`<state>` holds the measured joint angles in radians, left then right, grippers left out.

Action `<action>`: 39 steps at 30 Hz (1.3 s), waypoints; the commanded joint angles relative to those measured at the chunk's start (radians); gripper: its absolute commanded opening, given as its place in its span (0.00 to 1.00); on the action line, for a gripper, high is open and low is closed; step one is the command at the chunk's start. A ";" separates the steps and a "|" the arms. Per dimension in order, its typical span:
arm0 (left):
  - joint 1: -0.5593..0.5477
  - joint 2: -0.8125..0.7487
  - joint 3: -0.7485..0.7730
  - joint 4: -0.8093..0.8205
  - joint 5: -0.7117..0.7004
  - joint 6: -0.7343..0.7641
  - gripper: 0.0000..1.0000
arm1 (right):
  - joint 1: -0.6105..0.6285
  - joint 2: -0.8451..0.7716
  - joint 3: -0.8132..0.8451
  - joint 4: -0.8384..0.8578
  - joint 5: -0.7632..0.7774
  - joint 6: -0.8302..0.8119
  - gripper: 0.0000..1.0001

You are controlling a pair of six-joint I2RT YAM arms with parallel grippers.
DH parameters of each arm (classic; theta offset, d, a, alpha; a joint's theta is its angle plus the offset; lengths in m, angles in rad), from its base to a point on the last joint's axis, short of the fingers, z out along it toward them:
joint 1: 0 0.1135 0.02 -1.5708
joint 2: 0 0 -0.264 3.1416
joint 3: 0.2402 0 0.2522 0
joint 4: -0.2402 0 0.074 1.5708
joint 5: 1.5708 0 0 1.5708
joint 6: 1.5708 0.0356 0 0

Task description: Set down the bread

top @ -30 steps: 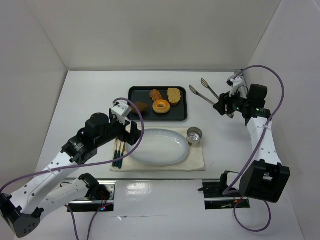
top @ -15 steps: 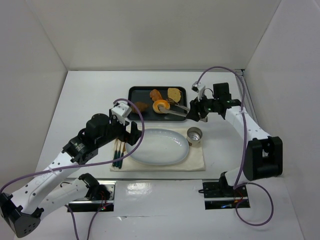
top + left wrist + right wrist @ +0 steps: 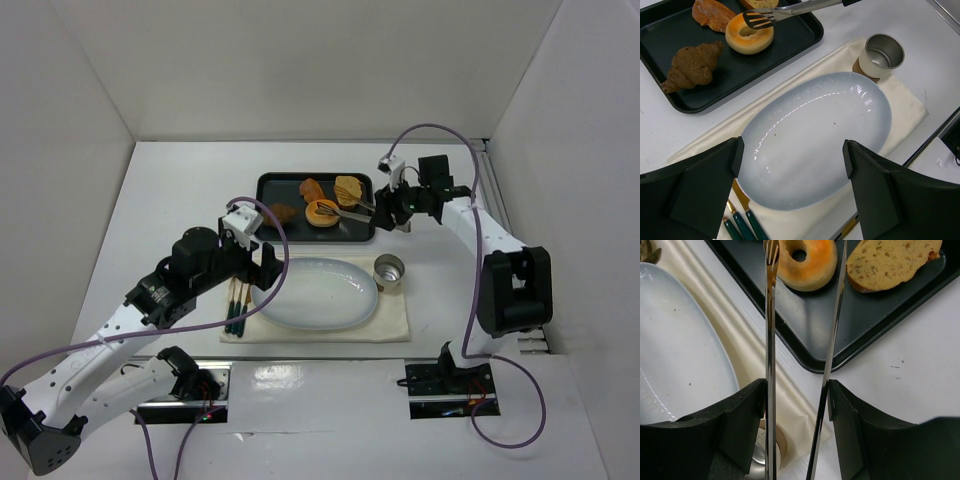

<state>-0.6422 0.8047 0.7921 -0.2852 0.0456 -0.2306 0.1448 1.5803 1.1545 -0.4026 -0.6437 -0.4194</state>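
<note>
- Right gripper (image 3: 797,432), jaws clamping tongs (image 3: 769,340), is holding their tips at the bread (image 3: 749,35) in the far tray (image 3: 790,46).
- Left gripper (image 3: 792,160) is hovering, jaws apart, over the near plate (image 3: 815,135).

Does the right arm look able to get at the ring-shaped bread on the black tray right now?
Probably yes: its tongs straddle the bread on the tray, one tip over the ring, and nothing lies between them.
</note>
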 commanded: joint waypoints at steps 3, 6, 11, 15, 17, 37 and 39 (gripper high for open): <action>0.004 -0.010 0.001 0.038 -0.007 0.027 1.00 | 0.010 0.056 0.083 0.080 0.016 -0.009 0.61; 0.004 -0.010 0.001 0.038 -0.007 0.027 1.00 | 0.010 0.083 0.106 0.081 0.027 -0.009 0.60; 0.004 -0.010 0.001 0.038 -0.007 0.027 1.00 | 0.010 0.133 0.137 0.081 0.027 -0.018 0.59; 0.004 -0.010 0.001 0.038 -0.016 0.027 1.00 | 0.010 0.185 0.186 0.036 0.027 -0.042 0.59; 0.004 -0.010 0.001 0.038 -0.016 0.027 1.00 | 0.019 0.205 0.214 0.001 0.027 -0.051 0.58; 0.004 -0.010 0.001 0.038 -0.016 0.027 1.00 | 0.019 0.182 0.272 -0.209 0.018 -0.114 0.58; 0.004 -0.019 0.001 0.038 -0.016 0.027 1.00 | 0.019 0.182 0.298 -0.234 0.027 -0.125 0.58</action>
<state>-0.6422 0.8047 0.7918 -0.2844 0.0372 -0.2306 0.1547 1.7920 1.3769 -0.5758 -0.6128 -0.5148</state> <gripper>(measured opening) 0.995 0.579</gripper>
